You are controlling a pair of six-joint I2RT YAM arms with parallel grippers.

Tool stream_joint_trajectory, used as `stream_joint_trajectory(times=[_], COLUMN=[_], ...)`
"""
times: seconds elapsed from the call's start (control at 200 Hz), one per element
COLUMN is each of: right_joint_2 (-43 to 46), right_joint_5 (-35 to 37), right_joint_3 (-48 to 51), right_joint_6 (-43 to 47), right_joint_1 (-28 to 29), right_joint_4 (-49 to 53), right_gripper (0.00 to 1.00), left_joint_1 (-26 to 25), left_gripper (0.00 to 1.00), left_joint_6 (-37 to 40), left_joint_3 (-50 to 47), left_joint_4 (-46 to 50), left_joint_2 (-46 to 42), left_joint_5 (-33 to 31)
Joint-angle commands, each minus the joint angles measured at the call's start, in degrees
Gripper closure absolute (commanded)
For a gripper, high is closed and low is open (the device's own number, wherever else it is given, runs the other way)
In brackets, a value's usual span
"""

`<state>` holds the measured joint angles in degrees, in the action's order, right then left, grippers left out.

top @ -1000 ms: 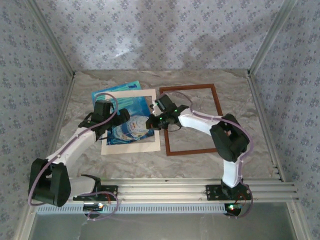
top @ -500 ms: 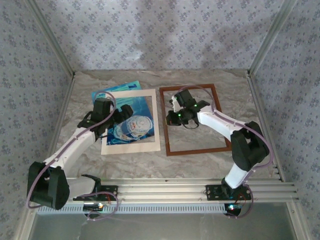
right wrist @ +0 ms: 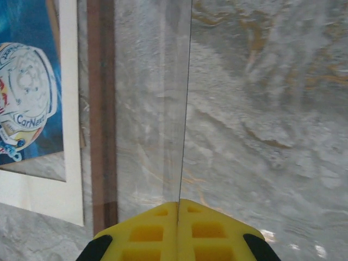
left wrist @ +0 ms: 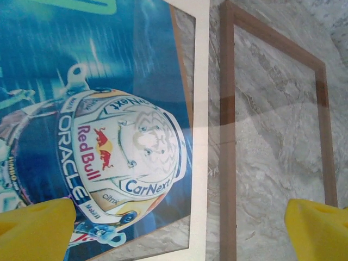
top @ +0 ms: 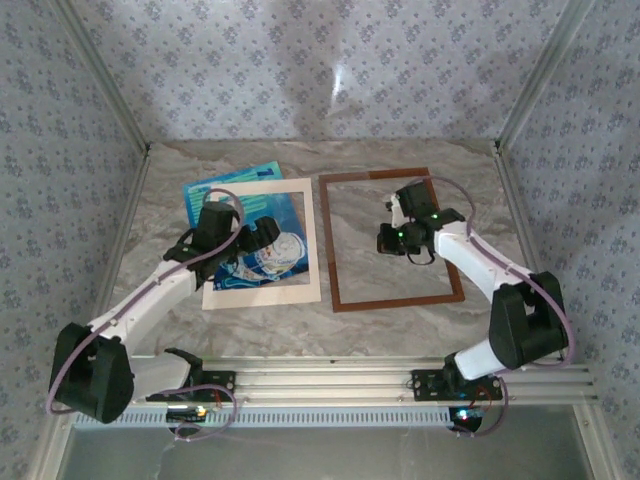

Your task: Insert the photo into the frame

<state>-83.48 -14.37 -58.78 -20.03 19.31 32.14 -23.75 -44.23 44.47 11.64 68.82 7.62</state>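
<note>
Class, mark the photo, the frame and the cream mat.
the photo [left wrist: 125,147]: left wrist view, on the printed helmet.
the frame [right wrist: 100,81]: right wrist view, long wooden bar.
the cream mat [top: 265,294]: top external view, near border.

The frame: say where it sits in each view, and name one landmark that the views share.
Top external: the frame lies right of centre, beside the cream mat.
Left wrist: right half, the bar next to the mat running top to bottom.
Right wrist: one bar down the left side, left of the clear pane.
Shared landmark: the cream mat's edge beside that bar.
</note>
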Motion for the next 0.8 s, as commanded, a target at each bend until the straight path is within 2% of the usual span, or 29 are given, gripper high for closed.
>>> stream_joint_trajectory(times=[0.0,0.305,0.545,0.794], right_joint_2=[2.9,5.0,5.3,5.0], right_joint_5=[1.6,0.8,-1.3,5.4], right_joint_3=[1.8,2.5,2.9,1.0], right_joint_6=[3.0,8.8,10.7,11.1], right_joint_1=[-2.5,-8.7,-11.1,-11.2], right_joint_4=[2.0,4.9,5.4,9.2], right_gripper=[1.00,1.00,1.00,1.00], left_joint_1=[-0.9,-3.0,-4.4,-4.5], left_gripper=[0.01,0.02,0.01,0.02], left_joint_6=[0.3,0.9,1.0,1.3], left_joint_3=[0.5,3.4,4.0,3.8], left_joint_4=[-4.2,-11.3,-13.8,-14.0], left_joint_2=[2.9,11.7,14.8,15.1], left_joint_5=[1.7,3.5,3.2,1.7])
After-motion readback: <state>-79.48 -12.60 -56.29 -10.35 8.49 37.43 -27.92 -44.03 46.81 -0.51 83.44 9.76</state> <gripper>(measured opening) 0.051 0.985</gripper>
